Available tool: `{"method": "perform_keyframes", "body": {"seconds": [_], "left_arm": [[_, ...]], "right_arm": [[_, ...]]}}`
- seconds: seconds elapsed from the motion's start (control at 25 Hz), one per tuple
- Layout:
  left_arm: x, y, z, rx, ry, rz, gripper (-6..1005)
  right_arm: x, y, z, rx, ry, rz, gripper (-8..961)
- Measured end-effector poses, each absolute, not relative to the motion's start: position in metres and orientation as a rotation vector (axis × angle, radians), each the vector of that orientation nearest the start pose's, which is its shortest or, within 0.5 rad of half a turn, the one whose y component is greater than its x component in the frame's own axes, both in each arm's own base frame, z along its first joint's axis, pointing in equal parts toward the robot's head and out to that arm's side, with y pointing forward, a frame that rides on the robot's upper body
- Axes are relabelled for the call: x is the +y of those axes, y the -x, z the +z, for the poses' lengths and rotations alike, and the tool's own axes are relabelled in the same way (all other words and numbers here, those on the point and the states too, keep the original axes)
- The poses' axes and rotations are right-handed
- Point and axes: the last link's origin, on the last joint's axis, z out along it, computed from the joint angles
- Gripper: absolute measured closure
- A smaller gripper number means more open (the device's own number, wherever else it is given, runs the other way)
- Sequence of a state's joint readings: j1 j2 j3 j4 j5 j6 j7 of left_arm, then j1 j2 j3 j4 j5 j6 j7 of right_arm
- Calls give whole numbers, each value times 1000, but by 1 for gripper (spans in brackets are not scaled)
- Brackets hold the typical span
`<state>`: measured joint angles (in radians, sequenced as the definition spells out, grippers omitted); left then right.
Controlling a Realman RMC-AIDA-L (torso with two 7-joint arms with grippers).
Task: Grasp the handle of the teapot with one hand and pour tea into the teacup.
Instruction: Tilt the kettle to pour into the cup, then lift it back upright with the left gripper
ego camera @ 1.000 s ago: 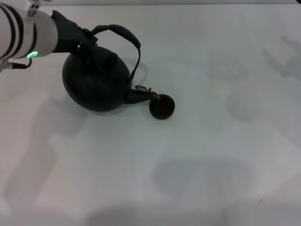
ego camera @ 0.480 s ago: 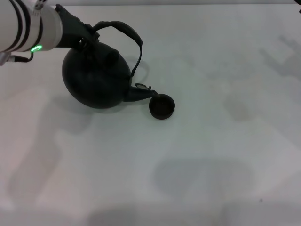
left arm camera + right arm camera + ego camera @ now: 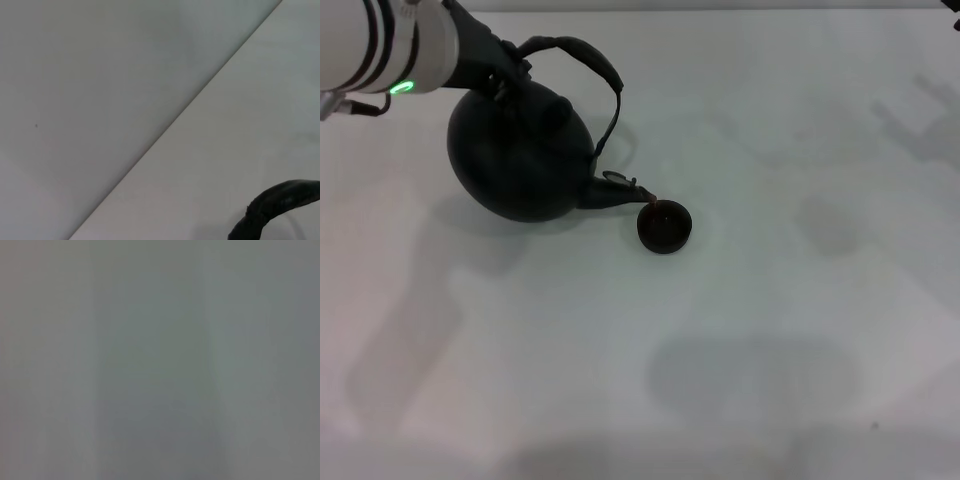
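Observation:
The black round teapot (image 3: 520,155) is tilted to the right at the table's far left, its short spout (image 3: 618,192) over the rim of the tiny dark teacup (image 3: 664,226). A thin reddish stream runs from the spout tip into the cup. My left gripper (image 3: 505,72) is shut on the left end of the arched handle (image 3: 582,55) and holds the pot up by it. A piece of the handle also shows in the left wrist view (image 3: 280,202). The right gripper is out of view.
The white table (image 3: 740,330) stretches around the pot and cup. Its far edge shows in the left wrist view (image 3: 165,135). The right wrist view shows only a plain grey surface.
My left arm has risen and drawn back a little, tipping the teapot further towards the cup. The spout has stayed at the cup's rim and liquid now runs out. The cup has not moved.

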<state>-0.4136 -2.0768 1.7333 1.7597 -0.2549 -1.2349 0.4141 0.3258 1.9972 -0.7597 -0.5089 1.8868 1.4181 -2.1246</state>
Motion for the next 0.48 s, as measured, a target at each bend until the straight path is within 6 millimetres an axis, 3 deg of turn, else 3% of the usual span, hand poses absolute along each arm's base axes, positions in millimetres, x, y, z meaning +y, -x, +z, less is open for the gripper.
{"method": "perform_keyframes", "body": {"seconds": [0.48], "left_arm": [[349,118,4,-361,2332,370,858]], "right_arm": [[323,-320,76,500,2002,978,99]]}}
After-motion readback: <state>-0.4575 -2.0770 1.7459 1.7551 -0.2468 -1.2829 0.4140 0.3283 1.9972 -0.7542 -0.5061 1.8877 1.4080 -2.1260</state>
